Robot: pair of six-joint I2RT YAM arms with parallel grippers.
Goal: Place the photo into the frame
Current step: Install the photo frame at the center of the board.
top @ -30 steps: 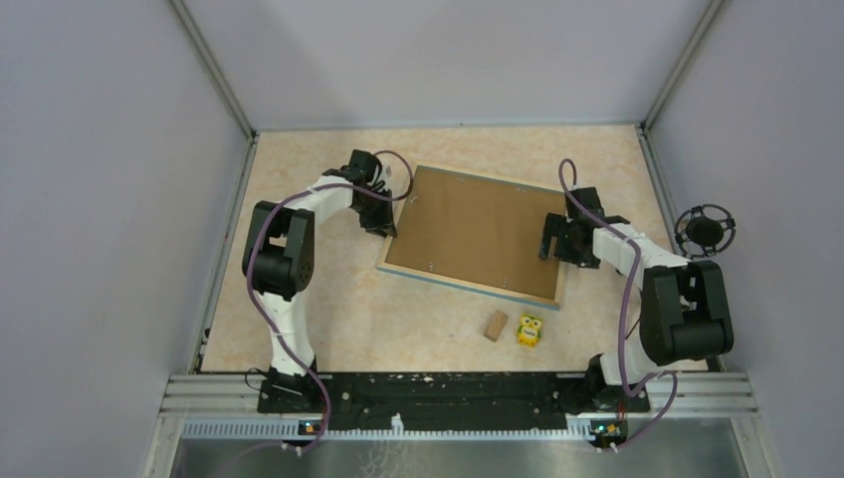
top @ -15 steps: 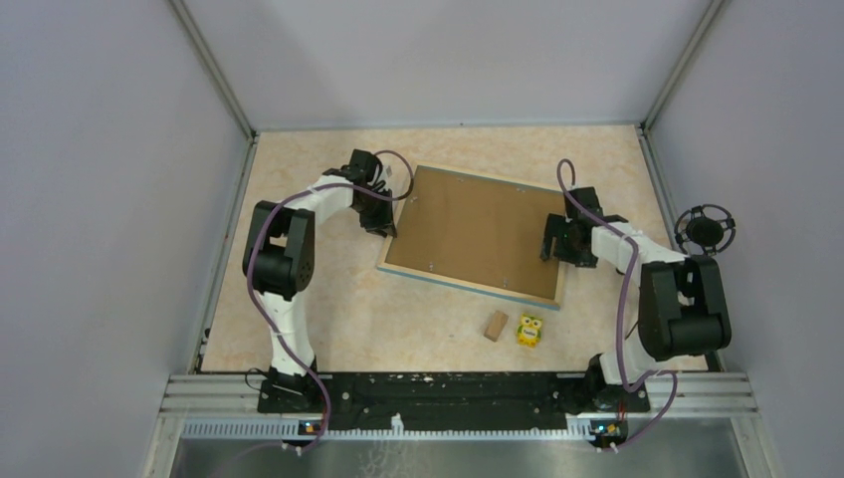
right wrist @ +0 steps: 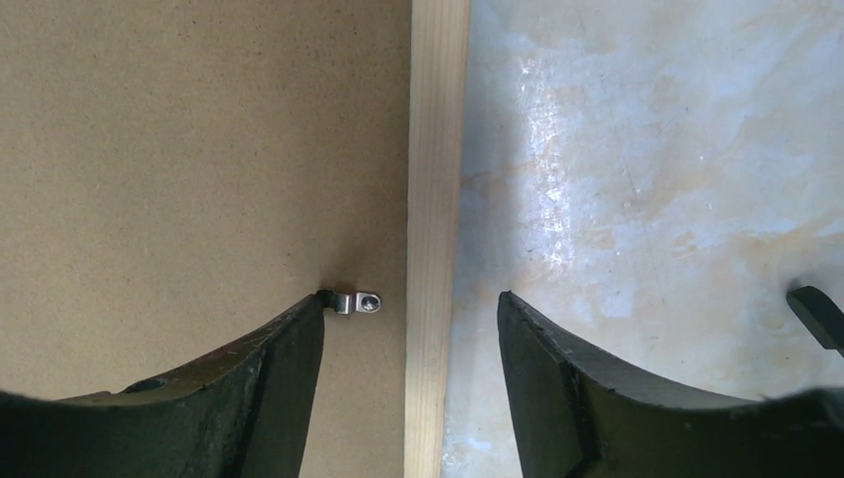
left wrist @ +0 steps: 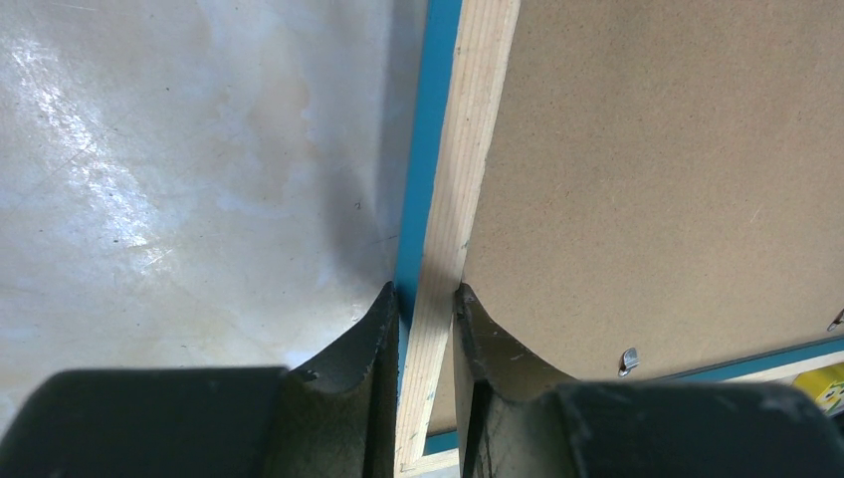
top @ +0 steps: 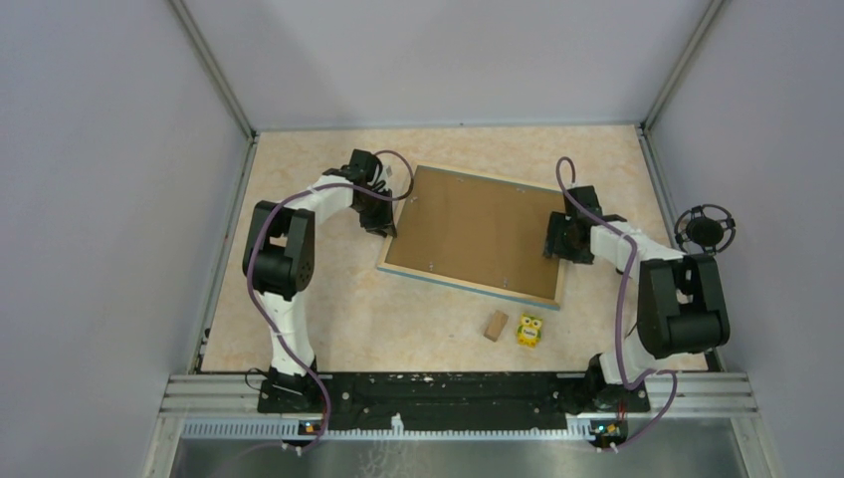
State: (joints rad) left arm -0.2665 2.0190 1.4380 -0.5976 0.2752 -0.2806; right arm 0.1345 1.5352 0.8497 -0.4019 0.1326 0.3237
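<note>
Grey walls (top: 100, 199) enclose a glossy beige tabletop (top: 348, 309). The left gripper (left wrist: 426, 291) clamps the frame (left wrist: 473, 149); the right gripper (right wrist: 411, 299) straddles its rail, jaws parted.

No text, label, brand, number or sign can be read in any view. The frame (left wrist: 453, 179) and the brown board (left wrist: 677, 149) show bare surfaces. The yellow toy (top: 529, 330) carries coloured markings, too small to read.
</note>
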